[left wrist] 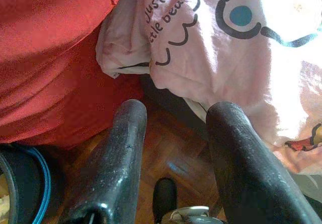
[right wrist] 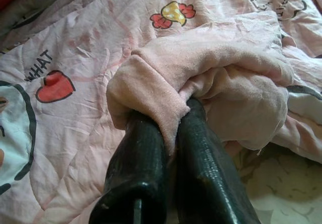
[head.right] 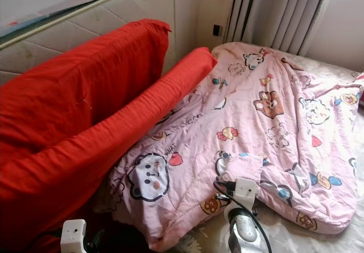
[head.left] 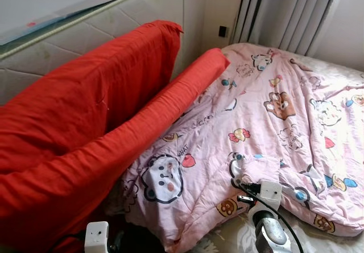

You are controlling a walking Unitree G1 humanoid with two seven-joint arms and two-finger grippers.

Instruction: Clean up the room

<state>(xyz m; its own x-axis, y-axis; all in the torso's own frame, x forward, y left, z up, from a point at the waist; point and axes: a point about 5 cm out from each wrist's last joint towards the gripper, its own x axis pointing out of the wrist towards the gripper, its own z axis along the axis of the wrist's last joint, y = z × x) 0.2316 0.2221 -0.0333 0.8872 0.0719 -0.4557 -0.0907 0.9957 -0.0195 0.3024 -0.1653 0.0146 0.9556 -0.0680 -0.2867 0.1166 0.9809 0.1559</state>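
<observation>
Light source: daylight through the curtain point(head.left: 287, 11) at the far corner of the bed.
Brightness: head views bright and even.
Glare: the pink quilt point(left wrist: 282, 58) washes out to white in the left wrist view.
Shadows: dark under the quilt's near edge, by the red cushions point(head.left: 68, 150) and the wooden floor point(left wrist: 171, 153).
Focus: head views sharp; the black fingers point(right wrist: 151, 178) are soft up close.

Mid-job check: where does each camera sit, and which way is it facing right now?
Head eyes: look forward and down at the pink quilt and red cushions; both wrists show.
Left wrist: along the open left gripper toward wood floor.
Right wrist: along the right gripper, pinching a quilt fold.
Shared: the quilt.
</observation>
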